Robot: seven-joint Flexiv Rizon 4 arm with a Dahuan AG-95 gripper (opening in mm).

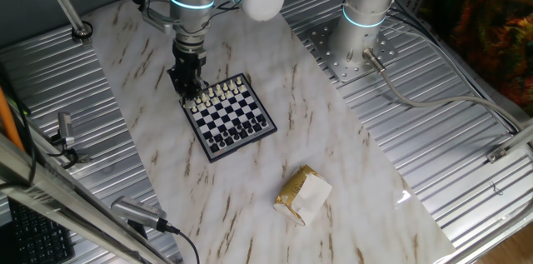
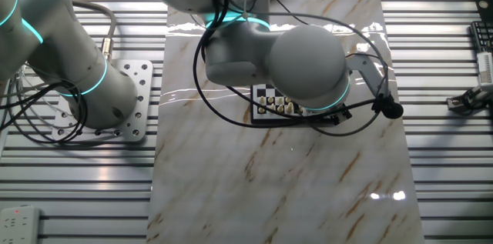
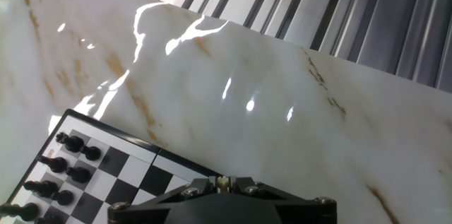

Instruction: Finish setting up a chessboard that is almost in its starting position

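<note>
The chessboard [image 1: 230, 117] sits centre-left of the frame on the marble table [image 1: 333, 147]. The gripper [image 1: 188, 83] hangs over its upper-left corner, by the white pieces [image 1: 221, 93]; finger spread can't be told.

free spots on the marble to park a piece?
Bare marble between the chessboard and the paper packet, and along the near-left strip beside the board. Crowded at the board's far corner, where the gripper sits over the white pieces.
</note>
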